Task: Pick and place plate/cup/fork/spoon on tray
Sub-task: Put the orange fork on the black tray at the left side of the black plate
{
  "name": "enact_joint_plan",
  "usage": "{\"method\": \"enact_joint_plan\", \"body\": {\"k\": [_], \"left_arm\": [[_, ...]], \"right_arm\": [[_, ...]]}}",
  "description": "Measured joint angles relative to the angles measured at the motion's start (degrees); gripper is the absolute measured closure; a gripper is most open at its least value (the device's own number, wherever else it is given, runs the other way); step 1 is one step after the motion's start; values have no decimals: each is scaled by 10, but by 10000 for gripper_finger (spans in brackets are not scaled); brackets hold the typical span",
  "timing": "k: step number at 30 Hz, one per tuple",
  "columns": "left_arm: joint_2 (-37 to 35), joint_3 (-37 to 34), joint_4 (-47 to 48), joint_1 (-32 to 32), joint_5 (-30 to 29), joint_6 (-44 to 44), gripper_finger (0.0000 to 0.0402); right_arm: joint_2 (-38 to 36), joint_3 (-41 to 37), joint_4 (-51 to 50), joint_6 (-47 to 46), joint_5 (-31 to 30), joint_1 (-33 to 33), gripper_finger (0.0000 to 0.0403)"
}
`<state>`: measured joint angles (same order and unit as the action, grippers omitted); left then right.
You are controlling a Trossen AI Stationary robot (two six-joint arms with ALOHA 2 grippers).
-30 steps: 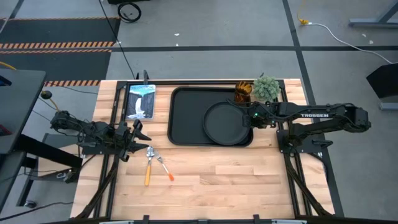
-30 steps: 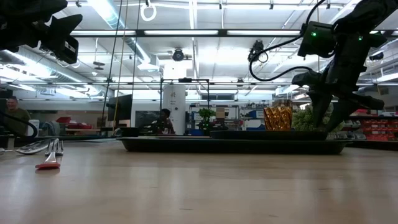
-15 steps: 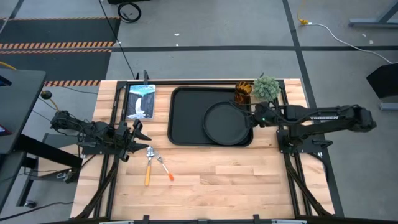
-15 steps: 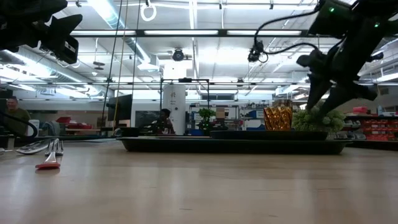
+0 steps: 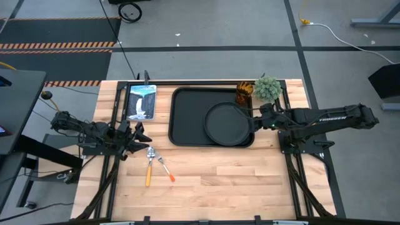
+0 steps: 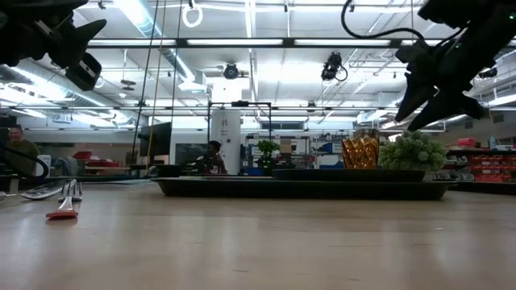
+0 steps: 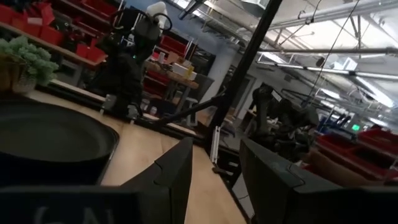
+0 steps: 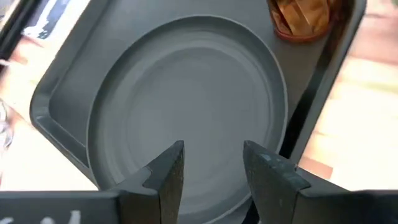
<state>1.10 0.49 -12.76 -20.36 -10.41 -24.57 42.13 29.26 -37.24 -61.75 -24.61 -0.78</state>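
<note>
The only legible writing was the white word TROSSEN along the right arm, which reached in toward the tray's (image 5: 187, 106) right end. The tray was a large matte-black rectangle with rounded corners and a raised rim. Inside it, toward its right end, lay the plate (image 5: 228, 124), round, flat and matte black with its own raised rim. The cup (image 5: 244, 94), a small translucent amber tumbler, stood in the tray's far right corner, with a bushy green plant (image 5: 267, 88) just beside the tray there. The right gripper (image 5: 255, 120) hung above the tray's right edge, at the plate's rim, its fingers (image 8: 163, 174) spread apart and holding nothing. Off the tray's near left corner, on the bare wood, lay the spoon (image 5: 149, 165) with its yellow-orange handle and the fork (image 5: 165, 168) with its short orange one, side by side. The left gripper (image 5: 139, 133) waited left of them, fingers parted and empty.
</note>
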Motion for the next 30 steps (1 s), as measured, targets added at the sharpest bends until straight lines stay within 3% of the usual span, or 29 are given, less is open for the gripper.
{"method": "enact_joint_plan", "body": {"k": [6,14,18,20,25,30], "left_arm": [[0,0,1,0,-7,31,259],[0,0,31,-1,-30,27,259],[7,0,33,-4,105,58,259],[15,0,26,-10,138,33,260],[63,0,47,-39,89,-86,259],[137,2,56,-85,30,-187,259]], "right_arm": [[1,0,54,82,-44,27,232],[17,0,150,196,-158,71,232],[31,0,237,267,-221,85,232],[35,0,294,325,-235,86,232],[37,0,439,481,-239,76,232],[37,0,480,549,-239,57,232]]}}
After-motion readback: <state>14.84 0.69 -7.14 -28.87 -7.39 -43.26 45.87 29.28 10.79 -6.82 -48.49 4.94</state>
